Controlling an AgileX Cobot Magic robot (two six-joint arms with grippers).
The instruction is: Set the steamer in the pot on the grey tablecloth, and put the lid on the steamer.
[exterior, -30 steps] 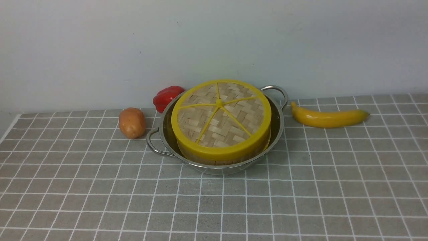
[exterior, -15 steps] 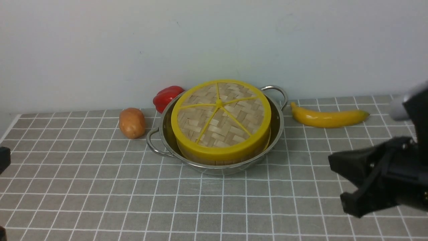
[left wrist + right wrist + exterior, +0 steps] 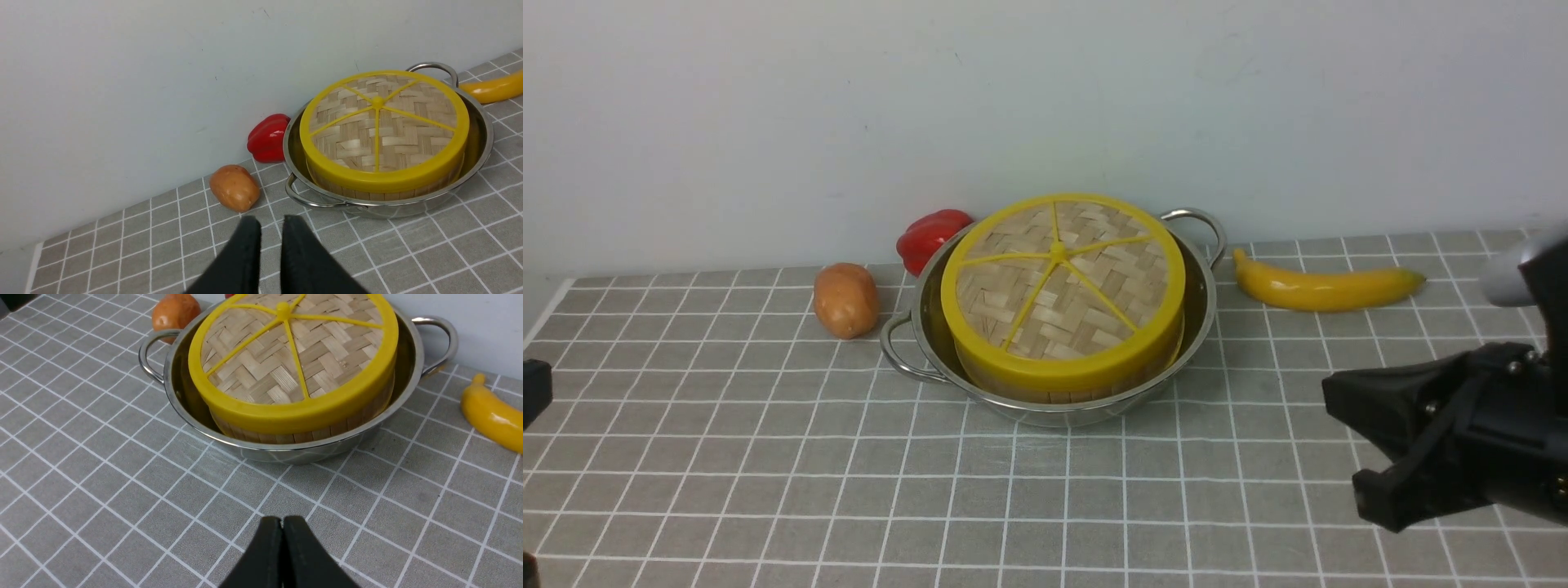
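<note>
1. Lid (image 3: pixel 1062 282) seated on steamer (image 3: pixel 1072 385), steamer seated inside pot (image 3: pixel 1201 314), pot resting on grey tablecloth (image 3: pixel 768 457) at the 12 o'clock side of the surface, near the wall.
2. Both placements look finished, judging by how the stack sits; lid tilts slightly, higher toward 3 o'clock.
3. Right end effector (image 3: pixel 282 526) at about 4 o'clock from the pot, well apart; fingers pressed together, holding nothing.
4. Left end effector (image 3: pixel 269 228) at about 8 o'clock from the pot; only a dark sliver at the front view's left edge; narrow gap between fingers, holding nothing.
5. Stack lies toward 10 o'clock from the right end effector and toward 2 o'clock from the left.
6. Round stack, so no long axis; pot handles run roughly 8 to 2 o'clock.
7. Neither arm touches anything; no clear call on which sits nearer.
</note>
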